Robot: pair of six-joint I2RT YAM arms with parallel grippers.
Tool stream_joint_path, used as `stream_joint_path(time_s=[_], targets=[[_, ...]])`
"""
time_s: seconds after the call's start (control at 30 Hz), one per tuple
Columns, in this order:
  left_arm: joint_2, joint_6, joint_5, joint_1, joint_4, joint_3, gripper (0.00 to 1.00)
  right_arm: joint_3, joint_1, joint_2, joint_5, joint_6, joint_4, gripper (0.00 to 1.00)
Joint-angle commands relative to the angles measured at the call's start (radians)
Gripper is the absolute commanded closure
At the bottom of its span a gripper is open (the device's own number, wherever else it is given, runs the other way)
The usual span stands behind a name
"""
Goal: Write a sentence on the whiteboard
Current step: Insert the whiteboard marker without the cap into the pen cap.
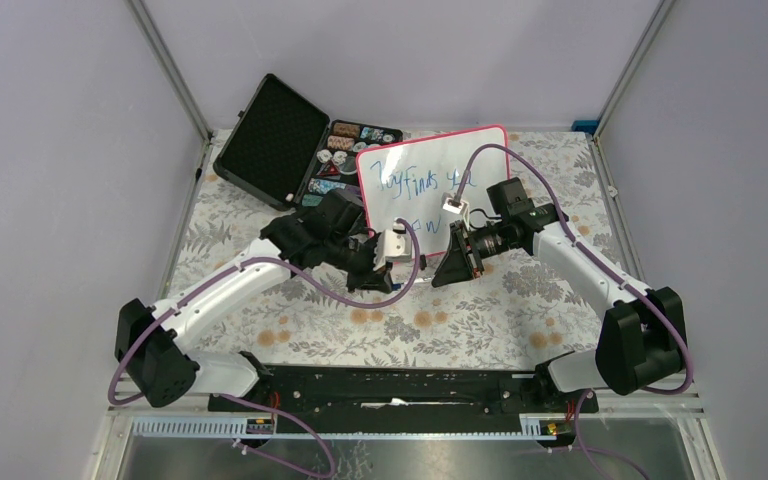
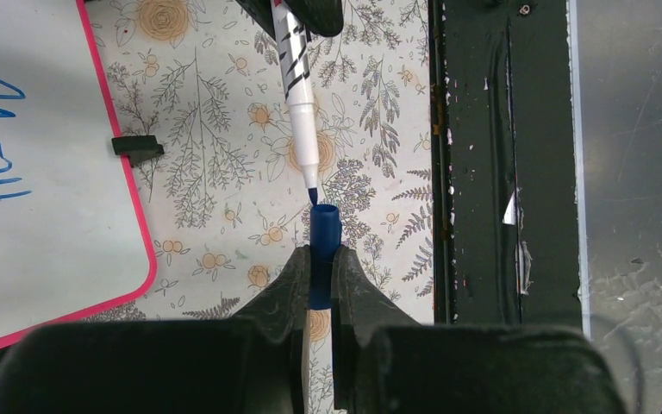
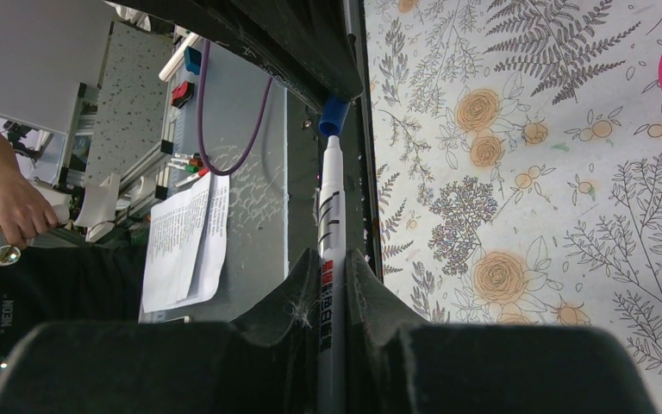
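- Your left gripper (image 2: 321, 259) pinches the blue cap (image 2: 325, 226). Your right gripper (image 3: 332, 267) clamps the marker (image 3: 330, 198), tip at the cap's mouth.
- The whiteboard (image 1: 485, 160) sits toward the worktop's far edge, its lower writing partly hidden by your arms.
- An open chip case (image 1: 270, 140) fills the far-left corner.

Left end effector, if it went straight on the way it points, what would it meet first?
Probably the tip of the marker held by the right end effector: the blue cap in the left end effector faces it, just ahead. Depth alignment is unclear.
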State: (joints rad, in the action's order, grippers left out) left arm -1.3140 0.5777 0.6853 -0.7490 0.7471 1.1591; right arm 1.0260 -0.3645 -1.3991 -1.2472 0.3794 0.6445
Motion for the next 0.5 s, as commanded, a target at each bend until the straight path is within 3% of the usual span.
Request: stream_joint_path(time_s=[0.0, 0.47], targets=[[-0.012, -0.002, 0.022, -0.007, -0.018, 0.053, 1.00, 0.023, -0.013, -0.002, -0.008, 0.001, -0.001, 1.00], [-0.007, -0.010, 0.014, -0.009, -0.018, 0.053, 1.00, 0.016, -0.016, 0.003, 0.005, 0.009, 0.003, 1.00]])
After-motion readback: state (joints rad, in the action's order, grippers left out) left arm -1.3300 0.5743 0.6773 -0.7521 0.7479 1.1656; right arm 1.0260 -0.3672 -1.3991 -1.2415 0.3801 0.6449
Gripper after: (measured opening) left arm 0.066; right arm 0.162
